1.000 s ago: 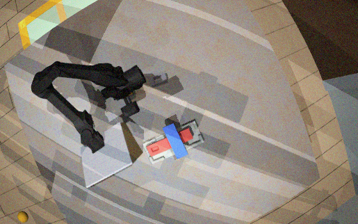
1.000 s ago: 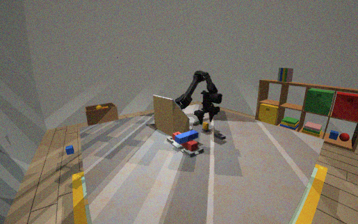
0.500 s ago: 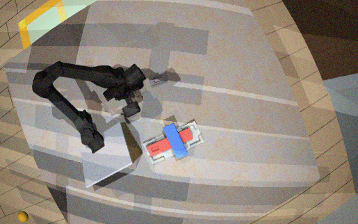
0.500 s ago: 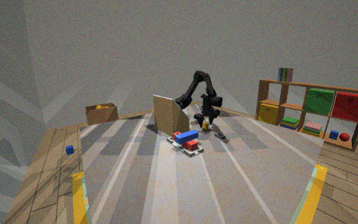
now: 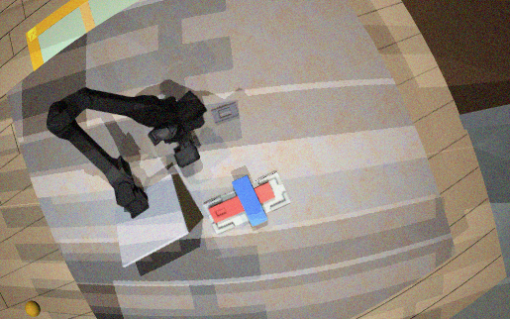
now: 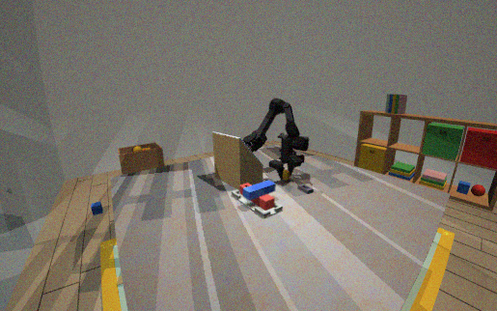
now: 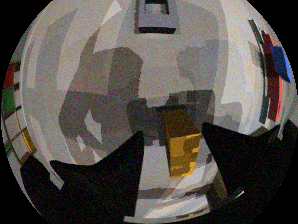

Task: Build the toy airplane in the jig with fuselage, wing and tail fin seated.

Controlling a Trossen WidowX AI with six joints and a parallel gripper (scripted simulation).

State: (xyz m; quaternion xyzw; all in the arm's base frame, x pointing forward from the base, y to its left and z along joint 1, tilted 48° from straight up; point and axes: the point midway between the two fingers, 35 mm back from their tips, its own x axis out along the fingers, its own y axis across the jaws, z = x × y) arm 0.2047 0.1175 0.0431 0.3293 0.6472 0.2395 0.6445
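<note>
The red fuselage (image 5: 230, 210) (image 6: 266, 201) (image 7: 273, 95) lies along the pale jig (image 5: 281, 191) (image 6: 271, 212), with an empty socket showing near its tail. The blue wing (image 5: 250, 200) (image 6: 260, 189) (image 7: 281, 64) lies across the top of the fuselage. The yellow tail fin (image 6: 286, 174) (image 7: 183, 150) stands upright on the mat, away from the jig; the arm hides it in the top view. My gripper (image 5: 175, 145) (image 6: 287, 176) (image 7: 173, 131) is low over it, partly open, one finger on each side. The wrist view shows gaps between fin and fingers, narrower on the right.
A tall panel block (image 5: 154, 218) (image 6: 228, 161) stands beside the jig, between it and the arm's base. A small grey block with a rectangular recess (image 5: 225, 113) (image 6: 306, 188) (image 7: 156, 26) lies on the mat just beyond the gripper.
</note>
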